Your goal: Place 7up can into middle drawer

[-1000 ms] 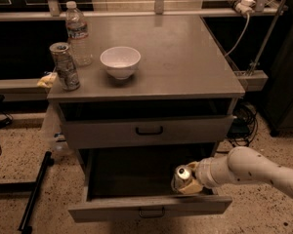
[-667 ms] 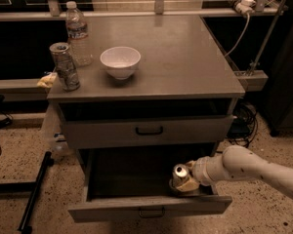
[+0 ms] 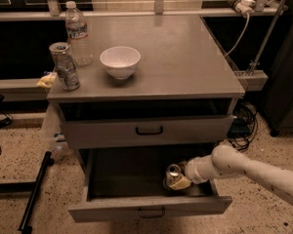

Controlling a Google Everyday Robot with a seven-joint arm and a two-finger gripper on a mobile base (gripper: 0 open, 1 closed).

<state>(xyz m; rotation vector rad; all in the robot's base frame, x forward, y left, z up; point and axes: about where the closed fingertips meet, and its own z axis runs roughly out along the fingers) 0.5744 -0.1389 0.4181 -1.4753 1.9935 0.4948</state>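
A white robot arm [image 3: 249, 169] reaches in from the right, and its end effector [image 3: 177, 180] sits low inside the middle drawer [image 3: 136, 207], which is pulled open. The end effector is closed around the 7up can [image 3: 174, 170], with yellowish fingers [image 3: 182, 183] pressed against the can's lower side. The can is tilted, its silver top facing up and towards the left, away from the arm. It is in the drawer's right half, near the front wall. Whether the can touches the drawer floor cannot be told.

Just above the end effector is the upper drawer [image 3: 107, 131], which stands slightly open, its black bar handle up and to the left. Higher again is the grey bench [image 3: 185, 57]. On it, well up and to the left of the end effector, stand a white bowl [image 3: 120, 61], a darker can [image 3: 65, 66] and, just behind that can, a clear water bottle [image 3: 77, 33].
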